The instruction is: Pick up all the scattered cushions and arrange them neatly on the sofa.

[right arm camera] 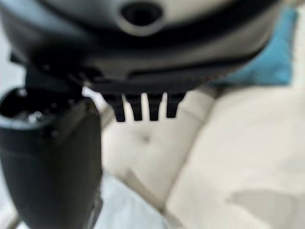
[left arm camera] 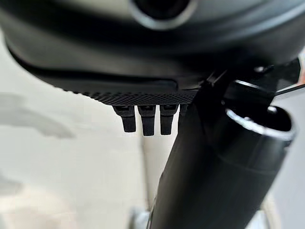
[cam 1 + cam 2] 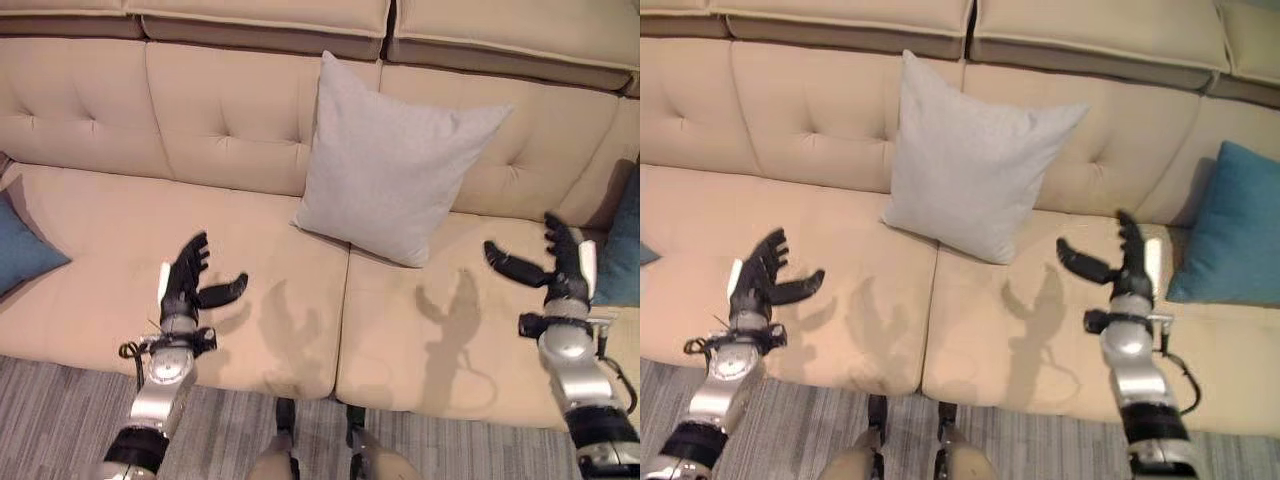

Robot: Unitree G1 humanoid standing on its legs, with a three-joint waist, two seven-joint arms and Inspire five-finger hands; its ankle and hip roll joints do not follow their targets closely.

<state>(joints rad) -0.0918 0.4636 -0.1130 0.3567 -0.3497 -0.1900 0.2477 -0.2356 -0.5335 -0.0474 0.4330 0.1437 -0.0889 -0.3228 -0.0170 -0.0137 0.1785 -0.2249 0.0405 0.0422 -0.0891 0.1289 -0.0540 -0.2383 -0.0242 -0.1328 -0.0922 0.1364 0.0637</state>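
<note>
Right now you have 3 cushions to account for on the beige tufted fabric sofa point(image 3: 250, 250). A light grey square cushion point(image 3: 392, 160) leans upright against the backrest, standing on its lower edge over the seam between the 2 seat pads. A teal cushion point(image 3: 1230, 225) rests against the backrest at the sofa's right end, and the corner of a blue cushion point(image 3: 22, 250) lies at the left end of the seat.

Your left hand point(image 3: 185, 280) hovers over the left seat pad with its fingers spread and the thumb held out, gripping nothing. Your right hand point(image 3: 1127, 262) hovers over the right seat pad, near the teal cushion but apart from it, fingers point(image 1: 143, 106) straight and thumb out, also empty.

Expect each cushion to be light, soft and easily squashed, with cloth that gives good friction; nothing here looks fragile. A pinch on 1 corner would probably let it droop and swing, so take it by opposite edges with both hands, or close the fingers deep around 1 edge.

No container is involved; the sofa seat is where they go.
</note>
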